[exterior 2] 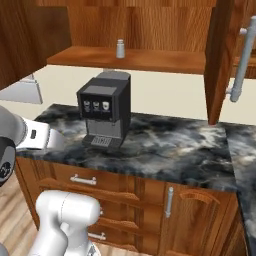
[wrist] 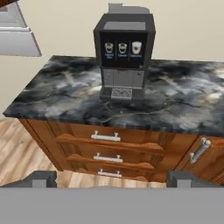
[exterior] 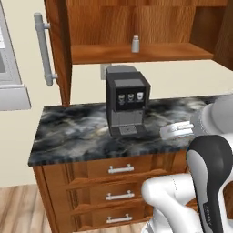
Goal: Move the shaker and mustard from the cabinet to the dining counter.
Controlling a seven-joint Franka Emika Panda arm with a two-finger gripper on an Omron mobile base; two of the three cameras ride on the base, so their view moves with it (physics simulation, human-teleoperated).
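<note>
Upper middle of both base views, shaker [exterior: 135, 44] [exterior 2: 120, 49]: upright on the cabinet shelf [exterior: 141, 53] [exterior 2: 135, 57], alone there.
Cabinet [exterior: 136, 22] [exterior 2: 145, 22]: doors swung open; one door with a grey bar handle [exterior: 44, 49] at upper left of the left base view, the other door's handle [exterior 2: 241, 60] at upper right of the right base view.
Coffee machine [exterior: 126, 101] [exterior 2: 105, 109] [wrist: 124, 54]: dark, upright on the worktop [exterior: 73, 136] [exterior 2: 170, 145] [wrist: 57, 94], below the shelf, three cup icons on its front.
Drawers [exterior: 120, 182] [wrist: 107, 148]: under the worktop, short metal handles.
Jaws: apart, holding nothing; gripper [wrist: 112, 178] at the bottom of the hand view, facing the drawers, tips [wrist: 41, 178] far apart.
Arm [exterior: 209, 150] [exterior 2: 25, 135]: low, in front of the worktop.
</note>
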